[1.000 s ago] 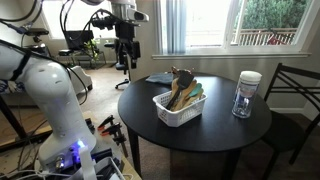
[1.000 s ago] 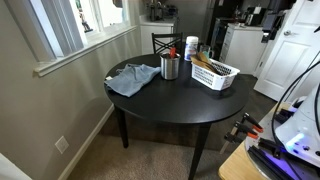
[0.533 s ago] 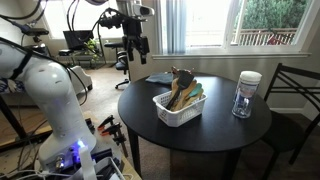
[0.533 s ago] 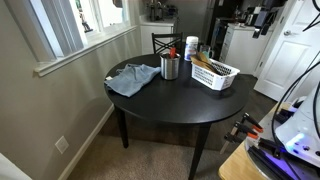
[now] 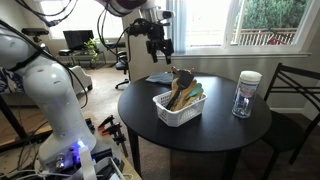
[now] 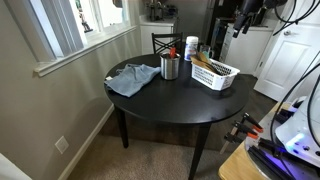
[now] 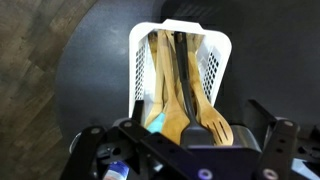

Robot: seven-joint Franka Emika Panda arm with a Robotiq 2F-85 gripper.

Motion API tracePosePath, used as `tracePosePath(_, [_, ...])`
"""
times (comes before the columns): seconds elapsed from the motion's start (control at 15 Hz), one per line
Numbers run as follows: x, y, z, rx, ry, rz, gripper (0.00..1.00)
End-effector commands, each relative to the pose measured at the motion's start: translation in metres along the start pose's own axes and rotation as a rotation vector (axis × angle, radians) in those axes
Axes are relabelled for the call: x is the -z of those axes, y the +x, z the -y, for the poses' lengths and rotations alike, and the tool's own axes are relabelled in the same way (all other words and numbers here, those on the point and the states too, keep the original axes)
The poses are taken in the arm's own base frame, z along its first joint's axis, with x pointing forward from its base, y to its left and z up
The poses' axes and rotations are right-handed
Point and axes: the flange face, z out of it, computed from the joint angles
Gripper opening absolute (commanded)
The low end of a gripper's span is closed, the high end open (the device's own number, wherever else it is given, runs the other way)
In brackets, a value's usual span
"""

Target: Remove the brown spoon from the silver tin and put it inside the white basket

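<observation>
The dark brown spoon (image 5: 183, 74) stands upright in the silver tin (image 6: 170, 68), just behind the white basket (image 5: 179, 106). The basket sits on the round black table (image 5: 215, 130) and holds several pale tan wooden utensils and a black spatula. It also shows in an exterior view (image 6: 215, 73) and in the wrist view (image 7: 222, 48). My gripper (image 5: 157, 45) hangs open and empty in the air above my side of the table, above and beside the tin. In the wrist view my gripper (image 7: 185, 128) looks down on the basket; the spoon is not clear there.
A clear jar with a white lid (image 5: 246, 93) stands on the table to one side of the basket. A blue-grey cloth (image 6: 133, 78) lies by the tin. A dark chair (image 5: 292, 92) stands at the table. A window wall is behind.
My arm has swung from off the table's side toward the table. The gripper now hangs over my side of the table near the tin and basket. Nothing on the table has moved.
</observation>
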Motion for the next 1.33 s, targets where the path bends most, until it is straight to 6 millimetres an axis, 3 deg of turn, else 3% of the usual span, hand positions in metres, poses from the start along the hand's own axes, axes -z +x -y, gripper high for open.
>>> tracePosePath(0.0, [-0.021, 0.045, 0.000, 0.000, -0.032, -0.003, 1.00])
tracePosePath(0.27, [-0.042, 0.076, 0.009, 0.042, -0.031, 0.031, 1.00])
tracePosePath(0.67, [-0.054, 0.115, 0.029, 0.095, -0.039, 0.058, 1.00])
tracePosePath(1.27, [-0.051, 0.133, 0.043, 0.130, 0.004, 0.045, 1.00])
